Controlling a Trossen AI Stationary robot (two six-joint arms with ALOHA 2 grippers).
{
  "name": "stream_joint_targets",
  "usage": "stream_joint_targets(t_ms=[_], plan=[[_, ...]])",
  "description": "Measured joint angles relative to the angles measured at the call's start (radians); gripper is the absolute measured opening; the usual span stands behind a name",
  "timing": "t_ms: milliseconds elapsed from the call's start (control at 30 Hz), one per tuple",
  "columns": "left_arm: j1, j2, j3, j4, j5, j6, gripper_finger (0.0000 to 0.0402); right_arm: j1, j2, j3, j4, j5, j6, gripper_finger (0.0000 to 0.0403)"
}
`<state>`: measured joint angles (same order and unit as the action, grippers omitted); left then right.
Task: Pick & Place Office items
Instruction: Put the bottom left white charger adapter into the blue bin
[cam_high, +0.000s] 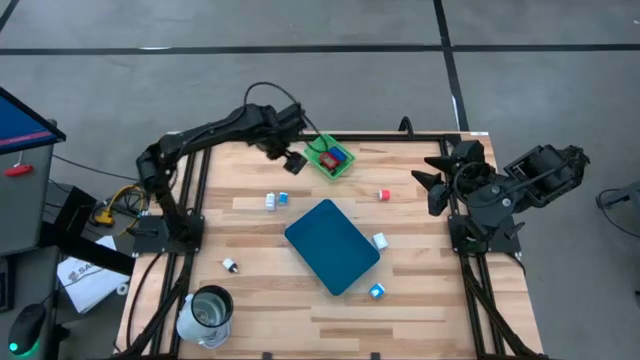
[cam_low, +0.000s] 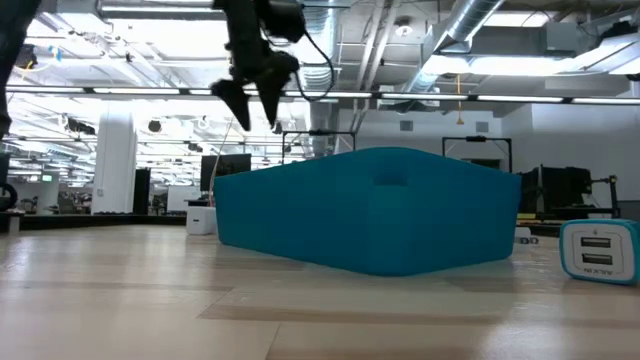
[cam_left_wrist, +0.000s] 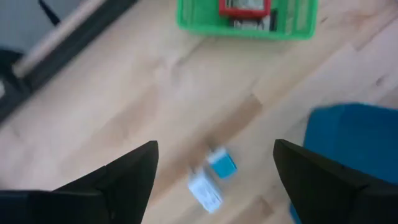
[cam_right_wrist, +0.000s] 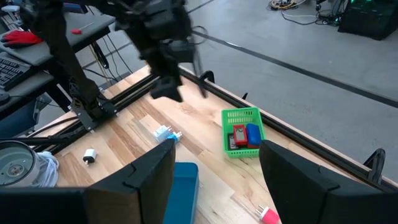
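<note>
My left gripper (cam_high: 293, 160) (cam_left_wrist: 214, 155) is open and raised above the table near the far edge, just left of the green mesh basket (cam_high: 332, 158); the low view shows it high in the air (cam_low: 252, 98). Below it lie two white-and-blue blocks (cam_left_wrist: 212, 177) (cam_high: 276, 200) side by side on the wood. The basket (cam_left_wrist: 249, 15) holds a red piece and a blue piece. Other small pieces lie flat on the table: a red one (cam_high: 384, 195), white-and-blue ones (cam_high: 380, 241) (cam_high: 376, 291) and a white-and-black one (cam_high: 229, 265). My right gripper (cam_high: 432, 180) (cam_right_wrist: 217, 155) waits open at the right edge.
The large teal bin (cam_high: 332, 245) lies in the middle of the table and fills the low view (cam_low: 370, 210). A metal jar (cam_high: 205, 315) stands at the near left corner. Bare wood shows between the two blocks and the basket.
</note>
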<state>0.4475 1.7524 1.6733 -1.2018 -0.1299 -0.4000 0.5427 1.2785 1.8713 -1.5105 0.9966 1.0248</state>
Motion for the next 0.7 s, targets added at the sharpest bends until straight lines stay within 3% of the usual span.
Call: stream_joint_targets(t_ms=[233,400,567,700], plan=[[-0.132,-0.201,-0.306,0.057,-0.006,-0.303,0.0293,0.019,0.011,0.0,-0.012,0.006,0.024,0.0225],[-0.256,-0.371,-0.528,0.125,0.051,-0.558,0.0292,0.04,0.013,0.0,-0.026,0.019,0.059,0.0225],[-0.403,-0.494,-0.661,0.166,0.096,-0.755,0.0294,0.053,0.014,0.0,-0.027,0.023,0.076,0.0225],[-0.496,-0.525,-0.699,0.176,0.137,-0.834,0.0294,0.053,0.014,0.0,-0.026,0.022,0.076,0.0225]])
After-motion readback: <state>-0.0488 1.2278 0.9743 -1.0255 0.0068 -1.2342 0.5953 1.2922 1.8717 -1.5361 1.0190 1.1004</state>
